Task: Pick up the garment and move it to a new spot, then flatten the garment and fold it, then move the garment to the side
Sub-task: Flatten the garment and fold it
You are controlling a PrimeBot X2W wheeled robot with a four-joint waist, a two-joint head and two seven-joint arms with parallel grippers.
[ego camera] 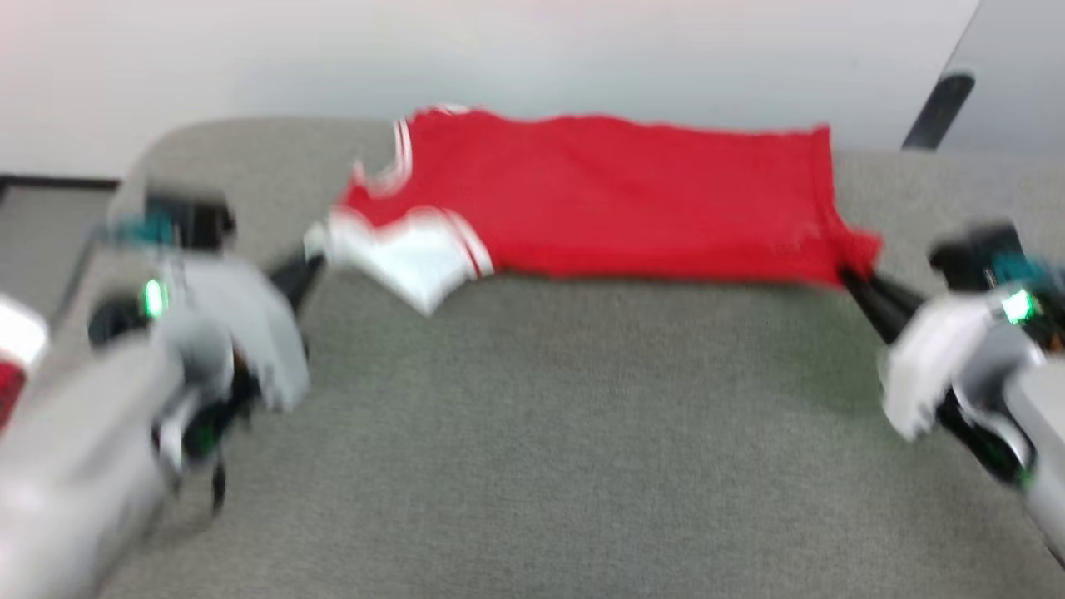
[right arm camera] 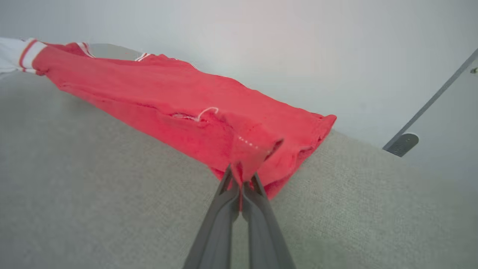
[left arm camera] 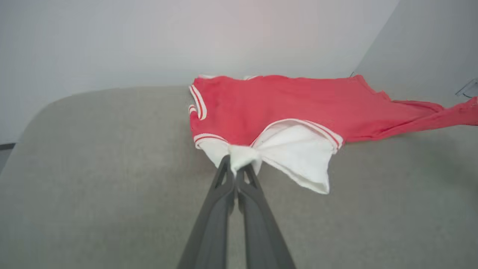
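The shirt [ego camera: 632,195] lies along the far edge of the grey tabletop [ego camera: 532,433], its long axis running left to right, pulled taut between both arms. The left gripper [ego camera: 309,259] is clamped on the white sleeve [left arm camera: 298,157] and the right gripper [ego camera: 855,281] on the red hem corner [right arm camera: 257,153], so each holds its own end. The bare near half leaves room to draw it forward; beyond the far edge there is only the wall [ego camera: 532,50]
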